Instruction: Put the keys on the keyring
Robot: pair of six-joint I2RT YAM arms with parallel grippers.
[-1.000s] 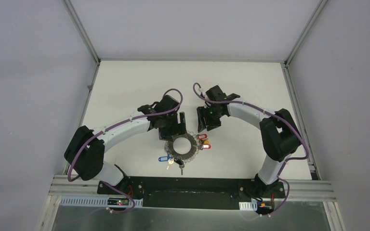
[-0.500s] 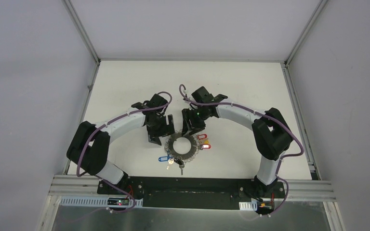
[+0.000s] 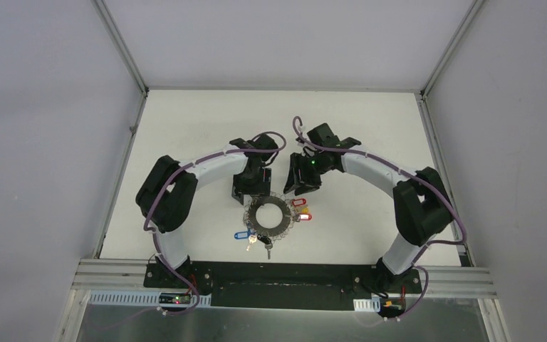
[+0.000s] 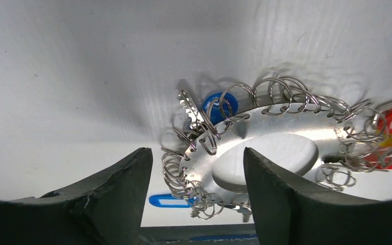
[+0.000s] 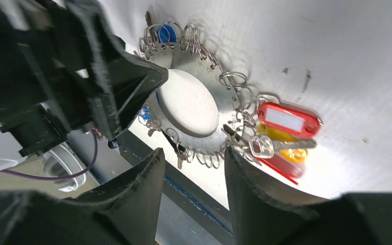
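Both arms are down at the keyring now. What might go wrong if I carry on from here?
1. The left gripper and right gripper, both open, sit close together at the far rim of the keyring; they may collide.
2. The wire loops crowd that rim, so a closing finger may catch several or drag the ring.
3. The red tag lies near the right fingers and may get nudged.

place: robotics lab cell | white table (image 3: 342, 128) — plain grey panel walls (image 3: 35, 142) | aluminium frame rails (image 3: 117, 44)
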